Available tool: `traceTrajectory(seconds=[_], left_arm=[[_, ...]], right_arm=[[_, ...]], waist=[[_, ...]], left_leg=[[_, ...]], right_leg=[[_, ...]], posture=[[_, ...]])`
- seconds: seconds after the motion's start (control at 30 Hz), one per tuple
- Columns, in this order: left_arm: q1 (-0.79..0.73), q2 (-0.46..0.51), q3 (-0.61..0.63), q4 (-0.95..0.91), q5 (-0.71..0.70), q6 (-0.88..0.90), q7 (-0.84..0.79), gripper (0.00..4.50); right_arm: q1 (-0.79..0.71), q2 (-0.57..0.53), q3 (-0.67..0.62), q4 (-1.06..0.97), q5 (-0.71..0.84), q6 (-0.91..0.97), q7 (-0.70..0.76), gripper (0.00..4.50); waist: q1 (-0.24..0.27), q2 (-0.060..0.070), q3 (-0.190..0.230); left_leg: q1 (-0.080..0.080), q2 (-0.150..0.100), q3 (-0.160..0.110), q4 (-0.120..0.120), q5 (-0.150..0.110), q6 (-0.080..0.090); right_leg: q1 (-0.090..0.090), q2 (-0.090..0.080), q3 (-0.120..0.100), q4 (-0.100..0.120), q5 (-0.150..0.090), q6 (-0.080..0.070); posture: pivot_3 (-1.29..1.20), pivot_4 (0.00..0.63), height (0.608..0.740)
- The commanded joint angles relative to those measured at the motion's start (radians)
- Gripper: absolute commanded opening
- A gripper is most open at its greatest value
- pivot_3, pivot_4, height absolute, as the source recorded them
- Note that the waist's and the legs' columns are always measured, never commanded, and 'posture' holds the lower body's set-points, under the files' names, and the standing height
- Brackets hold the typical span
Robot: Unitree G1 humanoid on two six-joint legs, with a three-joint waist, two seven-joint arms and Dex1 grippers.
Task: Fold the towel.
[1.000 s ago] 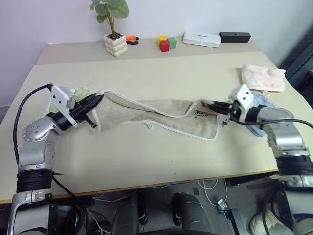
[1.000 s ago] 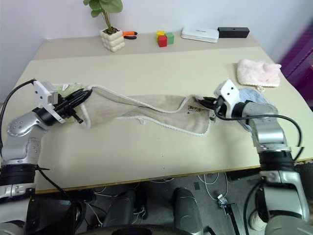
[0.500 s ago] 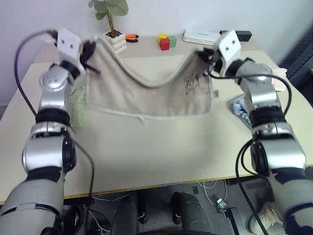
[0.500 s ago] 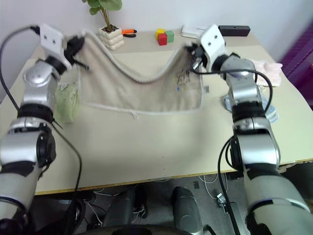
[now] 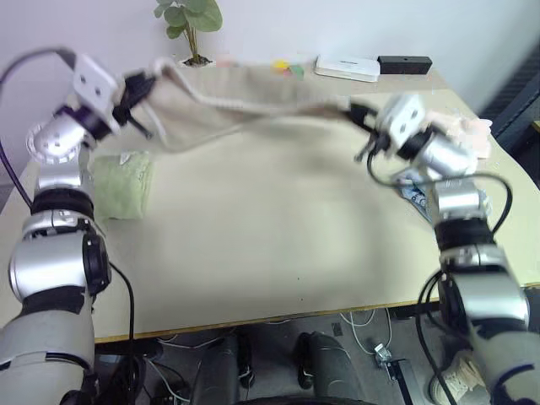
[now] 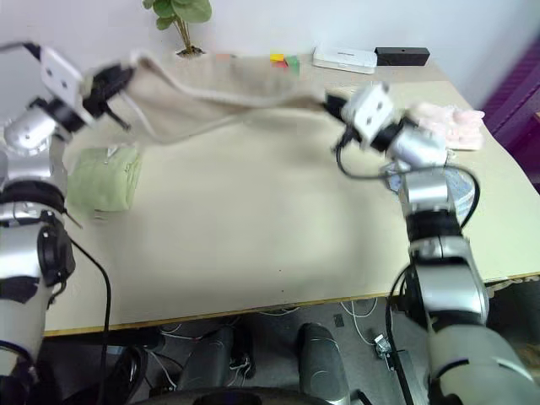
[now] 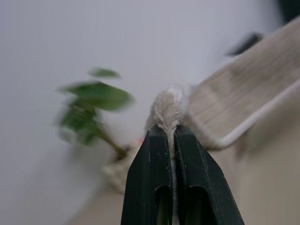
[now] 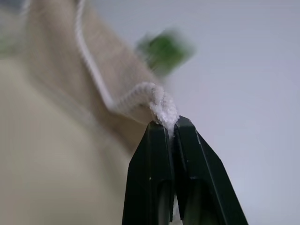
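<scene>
Towel [image 5: 245,105]: up in the air above the far side of the table [image 5: 253,253], not lying on it. Stretched long and thin from one gripper to the other, with the whitish edge running along it. Pinched at one end by the left gripper [image 7: 169,129], near the far left corner of the table, black fingers pressed tight on a little bunch of the fuzzy edge. Pinched at the other end by the right gripper [image 8: 169,123], toward the far right side, fingers pressed tight on the white edge there too. Held by two ends like this most likely so the cloth can be pulled straight and can open out, with no lumps. Lifted high most likely so it can be laid down flat or swung over on itself for the fold. No fold to see yet, so probably near the start of the job. Green cloth [image 5: 122,184] by the left edge of the table, below the left gripper, apart from the towel. Pink cloth [image 5: 472,131] and blue cloth [image 5: 413,187] by the right edge, close to the right arm. Plenty of bare table in the middle, a good place for putting the towel down.
</scene>
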Motion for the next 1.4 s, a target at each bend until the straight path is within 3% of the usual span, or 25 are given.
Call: traceTrajectory(seconds=[0.03,0.2,0.37,0.5,0.7,0.8,0.97,1.3,1.4], left_arm=[[0.082,0.018,0.011,-0.079,-0.071,-0.047,-0.212,0.0],[0.239,0.037,0.003,-0.183,-0.142,0.014,-0.466,0.0],[0.341,0.064,0.002,-0.294,-0.174,0.074,-0.562,0.0],[0.436,0.112,-0.029,-0.379,-0.192,0.122,-0.608,0.0],[0.523,0.146,-0.036,-0.453,-0.226,0.173,-0.608,0.0],[0.55,0.137,-0.026,-0.491,-0.232,0.19,-0.607,0.0],[0.572,0.135,-0.017,-0.509,-0.23,0.198,-0.602,0.0],[0.572,0.131,-0.01,-0.527,-0.235,0.208,-0.595,0.0],[0.576,0.131,-0.009,-0.533,-0.235,0.209,-0.592,0.0]], right_arm=[[0.084,-0.065,-0.041,-0.139,0.046,0.054,0.046,0.04],[0.228,-0.186,-0.072,-0.246,0.062,0.043,0.122,0.04],[0.353,-0.267,-0.093,-0.359,0.161,0.145,0.242,0.04],[0.429,-0.302,-0.113,-0.337,0.146,0.089,0.28,0.04],[0.379,-0.315,-0.09,-0.159,0.036,-0.044,0.258,0.04],[0.386,-0.295,-0.074,-0.162,0.049,-0.051,0.286,0.94],[0.389,-0.312,-0.061,-0.137,-0.007,-0.095,0.261,3.38],[0.417,-0.327,-0.039,-0.198,-0.025,-0.15,0.279,3.38],[0.432,-0.331,-0.031,-0.197,-0.021,-0.153,0.296,2.52]], waist=[[0.0,0.0,0.0],[-0.001,0.0,0.0],[-0.001,-0.001,0.0],[0.0,-0.001,0.0],[0.002,0.0,0.0],[0.003,0.0,0.0],[0.0,0.0,0.0],[0.001,0.0,0.0],[0.002,0.0,0.0]], left_leg=[[0.0,0.0,0.0,0.0,0.0,0.0],[-0.001,0.0,-0.003,0.0,0.0,0.0],[-0.001,0.001,-0.005,0.0,-0.001,0.001],[0.0,0.001,-0.006,0.001,-0.001,0.002],[0.0,0.001,-0.006,0.001,-0.002,0.003],[0.0,0.001,-0.006,0.001,-0.002,0.003],[0.0,0.001,-0.006,0.001,-0.002,0.003],[0.0,0.001,-0.006,0.001,-0.002,0.003],[0.0,0.001,-0.006,0.001,-0.002,0.003]], right_leg=[[0.0,0.0,0.0,0.0,0.0,0.0],[-0.002,0.0,0.0,0.0,0.0,-0.001],[-0.001,-0.001,0.0,0.0,0.0,-0.001],[0.0,-0.002,0.0,0.0,0.0,-0.001],[-0.001,-0.004,0.0,0.0,0.0,-0.002],[-0.001,-0.004,0.0,0.0,-0.001,-0.004],[-0.001,-0.004,0.0,0.0,0.0,-0.001],[-0.001,-0.004,0.0,0.0,0.0,-0.001],[-0.001,-0.004,0.0,0.0,0.0,-0.001]], posture=[[0.0,0.15,0.74],[0.0,0.15,0.74],[0.0,0.15,0.74],[0.0,0.15,0.74],[0.0,0.15,0.74],[0.0,0.15,0.74],[0.0,0.15,0.74],[0.0,0.15,0.74],[0.0,0.15,0.74]])
